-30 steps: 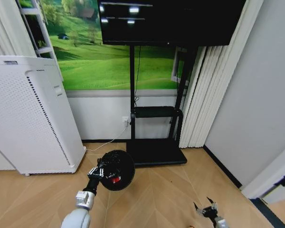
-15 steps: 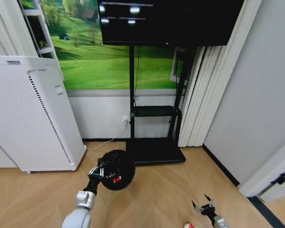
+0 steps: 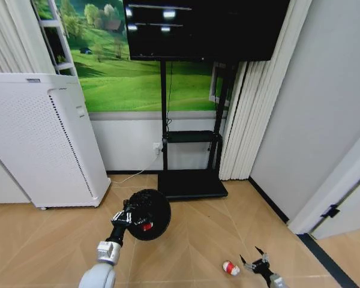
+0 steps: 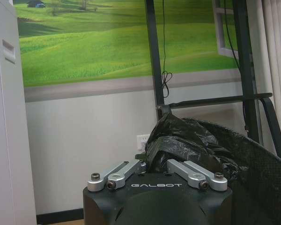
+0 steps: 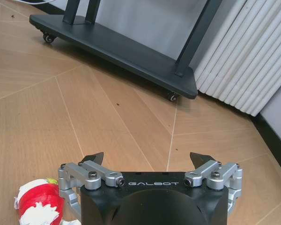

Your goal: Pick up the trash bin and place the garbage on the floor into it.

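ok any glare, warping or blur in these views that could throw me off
Head view: wide-angle warp leans the curtain and walls outward; ceiling lights glare on the dark screen. Left wrist view: the left gripper and bin liner sit in dim shade against the bright wall mural. Right wrist view: the red-and-white packet beside the right gripper looks soft, cut off by the edge.

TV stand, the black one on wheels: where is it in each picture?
Head view: the TV stand is in the middle, against the wall, behind the trash bin.
Left wrist view: its pole rises behind the trash bin.
Right wrist view: its wheeled base lies on the floor beyond the right gripper.
Shared landmark: the white pleated curtain beside the stand, seen in all three.
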### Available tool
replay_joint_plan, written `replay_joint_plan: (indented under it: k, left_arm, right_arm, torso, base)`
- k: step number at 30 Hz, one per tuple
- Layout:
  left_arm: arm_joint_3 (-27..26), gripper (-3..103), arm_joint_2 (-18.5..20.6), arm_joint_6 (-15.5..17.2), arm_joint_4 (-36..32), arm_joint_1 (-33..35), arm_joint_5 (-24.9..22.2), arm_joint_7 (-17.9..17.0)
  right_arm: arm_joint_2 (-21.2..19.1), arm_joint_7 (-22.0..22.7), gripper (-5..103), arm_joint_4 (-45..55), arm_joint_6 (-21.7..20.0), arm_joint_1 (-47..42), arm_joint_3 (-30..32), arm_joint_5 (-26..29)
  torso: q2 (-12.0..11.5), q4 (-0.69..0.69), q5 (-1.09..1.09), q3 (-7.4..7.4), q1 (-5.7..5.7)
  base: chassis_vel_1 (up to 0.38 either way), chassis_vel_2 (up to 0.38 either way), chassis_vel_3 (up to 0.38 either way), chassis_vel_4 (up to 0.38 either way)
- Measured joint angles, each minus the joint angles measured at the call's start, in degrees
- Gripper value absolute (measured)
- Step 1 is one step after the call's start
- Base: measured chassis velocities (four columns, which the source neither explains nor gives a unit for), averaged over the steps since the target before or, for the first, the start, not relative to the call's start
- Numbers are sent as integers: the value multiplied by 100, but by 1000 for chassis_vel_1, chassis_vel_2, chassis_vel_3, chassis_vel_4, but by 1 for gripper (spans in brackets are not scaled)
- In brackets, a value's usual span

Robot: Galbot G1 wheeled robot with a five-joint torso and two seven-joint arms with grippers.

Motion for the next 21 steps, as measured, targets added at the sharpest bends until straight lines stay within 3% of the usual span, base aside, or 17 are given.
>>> replay_joint_plan:
  k: [13,21]
  left_arm:
    - [41,7,-5,-11,103,-65,18,-11]
    - [52,7,-37,-44,187,-90,31,-14]
  right_arm:
    - [-35,-311,100,-157,225,-103,14,-262]
    - [22,-276,100,-371,390,-63,-64,-700]
  torso:
    - [-1,1,-3,-2,-1]
    - [-1,-1,0,-1,0]
  base:
    - [116,39,-123,-38]
    - [-29,5,39,-14]
